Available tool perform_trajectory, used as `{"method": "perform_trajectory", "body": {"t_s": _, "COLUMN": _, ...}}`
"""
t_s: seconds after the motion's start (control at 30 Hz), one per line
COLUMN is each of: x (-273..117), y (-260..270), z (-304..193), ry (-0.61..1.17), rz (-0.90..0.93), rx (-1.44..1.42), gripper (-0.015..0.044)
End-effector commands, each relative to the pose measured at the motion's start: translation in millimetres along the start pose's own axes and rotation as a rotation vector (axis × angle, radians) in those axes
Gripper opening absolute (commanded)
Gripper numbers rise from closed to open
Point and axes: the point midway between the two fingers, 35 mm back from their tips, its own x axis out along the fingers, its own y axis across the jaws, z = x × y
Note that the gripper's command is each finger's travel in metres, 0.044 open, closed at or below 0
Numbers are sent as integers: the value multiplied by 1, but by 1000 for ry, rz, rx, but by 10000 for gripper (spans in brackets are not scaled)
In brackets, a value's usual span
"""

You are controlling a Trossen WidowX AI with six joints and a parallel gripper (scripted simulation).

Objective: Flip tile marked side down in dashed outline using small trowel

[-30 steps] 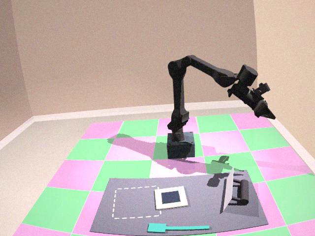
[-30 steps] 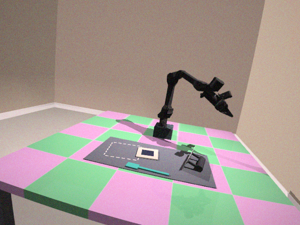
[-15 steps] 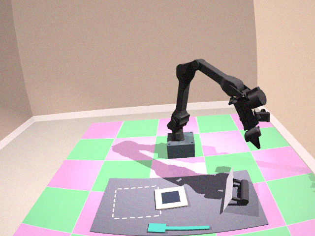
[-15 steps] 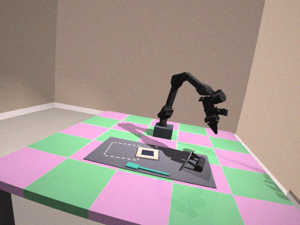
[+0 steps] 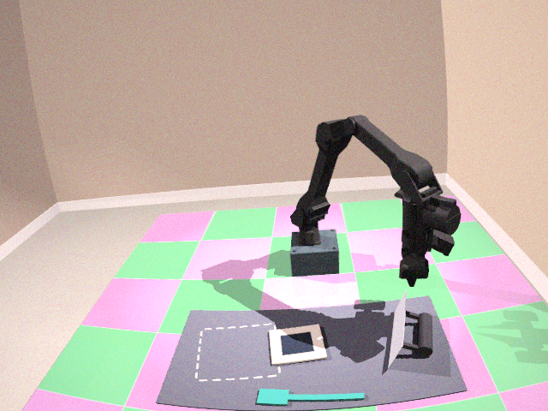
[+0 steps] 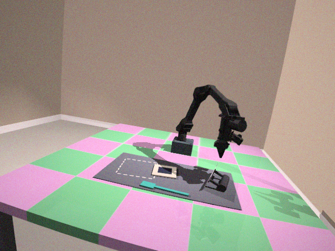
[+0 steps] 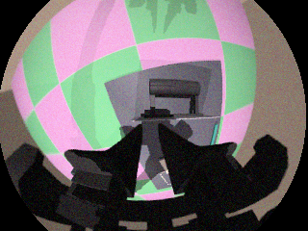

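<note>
The tile (image 5: pixel 297 343) (image 6: pixel 165 170) lies flat on the mat, its dark square up, its left edge over the right side of the dashed outline (image 5: pixel 201 379). The trowel (image 5: pixel 425 335) (image 6: pixel 223 183) (image 7: pixel 174 88), a thin grey plate with a black bar handle on two posts, stands on the plate's edge at the mat's right, handle facing right. My gripper (image 5: pixel 411 282) (image 6: pixel 220 156) (image 7: pixel 150 126) points down, above and behind the trowel. Its fingers are a little apart, with nothing between them.
A teal flat-bladed tool (image 5: pixel 272 396) (image 6: pixel 147 184) (image 7: pixel 214 135) lies along the front edge of the grey mat (image 5: pixel 229 354) (image 6: pixel 108 172) (image 7: pixel 130 101). The arm's base box (image 5: pixel 314 260) (image 6: pixel 181 147) stands behind the mat on the green and pink checked table.
</note>
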Motion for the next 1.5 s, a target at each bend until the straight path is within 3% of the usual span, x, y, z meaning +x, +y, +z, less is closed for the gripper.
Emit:
{"method": "perform_trajectory", "body": {"t_s": 0.0, "x": 2, "y": -1, "z": -6, "ry": 41, "rz": 16, "rx": -12, "gripper": 100}}
{"method": "perform_trajectory", "body": {"t_s": 1.47, "x": 43, "y": 7, "z": -13, "ry": 42, "rz": 19, "rx": -9, "gripper": 100}}
